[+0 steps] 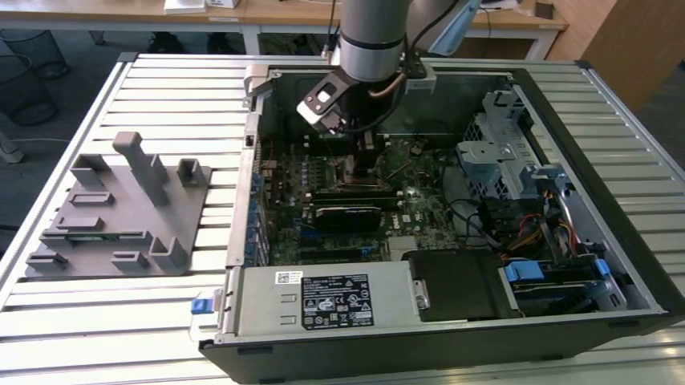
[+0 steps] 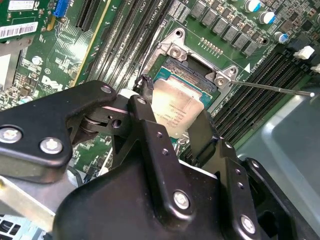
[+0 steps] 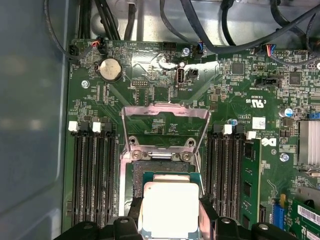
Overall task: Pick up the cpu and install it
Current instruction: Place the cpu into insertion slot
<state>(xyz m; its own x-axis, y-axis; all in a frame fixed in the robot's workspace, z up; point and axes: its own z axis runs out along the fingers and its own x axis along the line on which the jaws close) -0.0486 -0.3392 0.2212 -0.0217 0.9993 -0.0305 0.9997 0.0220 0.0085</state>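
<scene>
Jaws grip the cpu (image 2: 181, 107) by two opposite edges (narrowly spread), at the open socket (image 2: 183, 68).

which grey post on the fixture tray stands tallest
The slab-like post mid-back on the tray; the stubby block to the exterior view's right of it and the rest sit far lower.

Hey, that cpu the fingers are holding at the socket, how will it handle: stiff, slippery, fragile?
The cpu looks like a flat metal-topped plate, so it is probably stiff and won't flex. It is gripped only by its thin edges between the fingers, and the top looks smooth, so it may slip or tilt if nudged. It is small, so likely light.
</scene>
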